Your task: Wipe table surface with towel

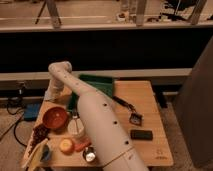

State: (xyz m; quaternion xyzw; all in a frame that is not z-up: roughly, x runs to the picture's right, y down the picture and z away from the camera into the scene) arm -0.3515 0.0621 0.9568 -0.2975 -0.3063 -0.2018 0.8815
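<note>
A dark green open bin stands at the back of the wooden table (150, 102), partly covered by my white arm (95, 117). The arm reaches from the bottom of the view up to an elbow at the back left, then bends down. My gripper (50, 95) hangs at the table's back left edge, left of the bin and just behind a red bowl (55, 118). The gripper does not hold the bin as far as I can see.
A black brush (128, 108) and a flat black block (141, 134) lie right of the arm. A white cup (75, 128), an orange (66, 145), a carrot (82, 145), a can (90, 155) and a banana (35, 156) crowd the front left. A blue object (32, 111) sits off the table's left side.
</note>
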